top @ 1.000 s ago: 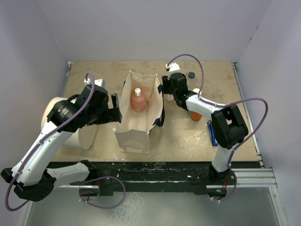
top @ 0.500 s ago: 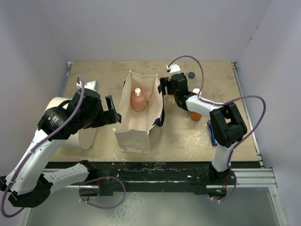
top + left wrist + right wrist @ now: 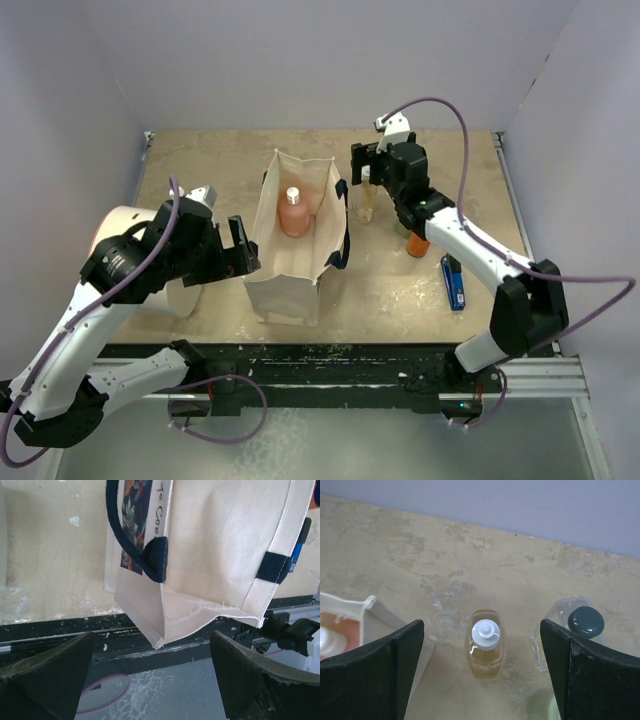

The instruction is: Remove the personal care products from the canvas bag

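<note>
The beige canvas bag (image 3: 285, 270) stands open mid-table with a pink pump bottle (image 3: 294, 213) upright inside. Just right of it on the table stands the clear yellowish white-capped bottle (image 3: 367, 205) (image 3: 485, 645). My right gripper (image 3: 366, 172) (image 3: 481, 632) hovers above that bottle, open, its fingers apart from it on both sides. A clear black-capped bottle (image 3: 580, 625) and an olive-green white-capped one (image 3: 544, 706) stand close by. An orange pump bottle (image 3: 417, 243) is partly under the right arm. My left gripper (image 3: 246, 247) (image 3: 151, 645) is open beside the bag's near left corner (image 3: 200, 555), holding nothing.
A large white cylinder (image 3: 185, 290) stands left of the bag, under the left arm. A flat blue-and-black tool (image 3: 453, 282) lies at the right. The bag's dark strap handle (image 3: 145, 555) hangs down its side. The table's near edge (image 3: 60, 625) runs below the left gripper.
My right gripper has opened, let go of the yellowish bottle on the table right of the bag, and lifted away above it. The left arm has shifted only slightly.
</note>
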`<action>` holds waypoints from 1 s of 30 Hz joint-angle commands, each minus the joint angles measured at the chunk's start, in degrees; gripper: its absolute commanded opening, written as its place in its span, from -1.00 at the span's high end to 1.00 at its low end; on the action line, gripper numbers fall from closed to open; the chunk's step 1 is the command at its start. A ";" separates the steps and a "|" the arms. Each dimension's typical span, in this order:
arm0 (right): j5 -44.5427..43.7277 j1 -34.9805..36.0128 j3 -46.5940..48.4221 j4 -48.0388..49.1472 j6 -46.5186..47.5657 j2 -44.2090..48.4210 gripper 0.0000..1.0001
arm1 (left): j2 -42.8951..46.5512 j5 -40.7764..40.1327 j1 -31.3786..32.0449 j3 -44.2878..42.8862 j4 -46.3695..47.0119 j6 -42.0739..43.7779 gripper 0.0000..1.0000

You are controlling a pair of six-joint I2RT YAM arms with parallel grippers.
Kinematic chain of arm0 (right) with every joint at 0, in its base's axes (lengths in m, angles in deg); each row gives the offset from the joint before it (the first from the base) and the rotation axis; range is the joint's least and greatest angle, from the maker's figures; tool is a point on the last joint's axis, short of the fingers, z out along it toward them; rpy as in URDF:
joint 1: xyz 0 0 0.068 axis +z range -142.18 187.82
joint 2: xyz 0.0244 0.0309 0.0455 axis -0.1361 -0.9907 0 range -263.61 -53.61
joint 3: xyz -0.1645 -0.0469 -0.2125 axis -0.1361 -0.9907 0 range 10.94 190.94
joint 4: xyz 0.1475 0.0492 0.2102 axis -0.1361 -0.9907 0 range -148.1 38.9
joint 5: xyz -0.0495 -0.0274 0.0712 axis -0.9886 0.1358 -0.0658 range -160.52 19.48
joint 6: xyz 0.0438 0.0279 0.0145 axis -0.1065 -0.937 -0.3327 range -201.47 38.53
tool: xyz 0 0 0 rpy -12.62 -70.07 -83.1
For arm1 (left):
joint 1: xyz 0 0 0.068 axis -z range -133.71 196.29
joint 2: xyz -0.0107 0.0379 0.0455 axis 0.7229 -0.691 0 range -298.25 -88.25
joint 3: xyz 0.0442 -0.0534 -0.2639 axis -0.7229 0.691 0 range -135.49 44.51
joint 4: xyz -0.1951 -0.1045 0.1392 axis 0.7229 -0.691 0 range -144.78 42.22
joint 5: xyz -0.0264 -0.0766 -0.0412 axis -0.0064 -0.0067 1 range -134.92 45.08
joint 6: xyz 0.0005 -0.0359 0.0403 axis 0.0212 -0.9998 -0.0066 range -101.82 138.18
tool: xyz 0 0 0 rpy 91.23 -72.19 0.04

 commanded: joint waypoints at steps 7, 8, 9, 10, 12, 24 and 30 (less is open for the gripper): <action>15.25 2.42 8.66 -10.66 2.67 8.23 -0.91 | 1.01 3.63 -0.29 0.88 0.15 -0.44 -0.99; 16.41 3.71 9.75 -11.50 3.22 8.24 -0.90 | 1.16 3.44 -0.37 1.16 0.96 -0.93 -0.99; 16.82 5.34 10.94 -12.22 3.69 8.08 -0.90 | 1.12 3.03 -0.28 1.33 1.78 -1.52 -0.99; 16.82 7.08 11.95 -13.03 4.15 7.75 -0.89 | 0.87 2.76 -0.24 1.30 2.40 -2.11 -0.99; 15.57 11.20 14.19 -14.95 5.03 6.68 -0.89 | 0.15 2.13 -0.26 1.12 3.39 -2.95 -0.99; 10.19 16.51 18.52 -17.58 -4.58 -5.90 -0.69 | -0.57 -5.72 -0.31 -2.78 2.54 -5.69 -0.99; 6.51 16.50 20.98 -18.86 -5.00 -12.07 -0.69 | -0.36 -6.54 -0.22 -2.53 1.43 -5.20 -0.99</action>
